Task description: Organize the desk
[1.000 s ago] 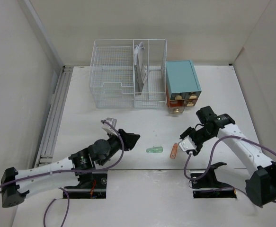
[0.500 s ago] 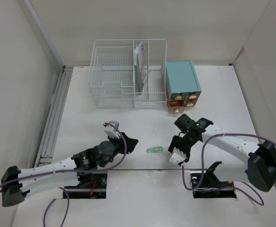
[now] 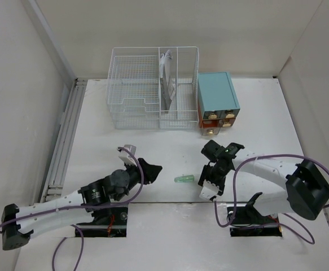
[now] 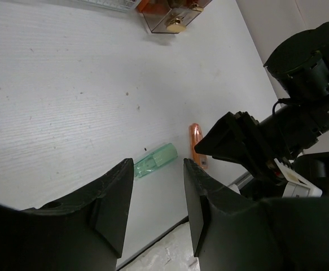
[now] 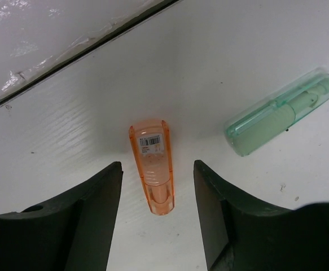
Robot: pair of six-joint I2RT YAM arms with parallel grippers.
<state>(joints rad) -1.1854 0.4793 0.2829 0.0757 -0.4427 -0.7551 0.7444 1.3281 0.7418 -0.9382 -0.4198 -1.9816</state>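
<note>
On the white desk [image 3: 96, 130] a green clear-capped tube [image 3: 184, 179] lies near the front seam. An orange clear-capped tube [image 5: 152, 164] lies just right of it, hidden in the top view under my right gripper [image 3: 209, 184]. The right gripper [image 5: 157, 169] is open and straddles the orange tube, with a gap on both sides. Beside it in that view lies the green tube [image 5: 280, 113]. My left gripper [image 3: 153, 168] is open and empty, well above the desk left of the green tube [image 4: 156, 160]. The left wrist view also shows the orange tube [image 4: 196, 141].
A white wire basket organizer [image 3: 153, 87] holding papers stands at the back. A small teal drawer cabinet [image 3: 216, 99] with gold knobs stands to its right. A metal rail [image 3: 65, 135] runs along the left edge. A dark seam [image 5: 79, 53] crosses the desk close to both tubes.
My right arm swung left and lowered until its jaws sat either side of the orange tube, narrowing slightly. The left gripper shifted a little near the green tube.
</note>
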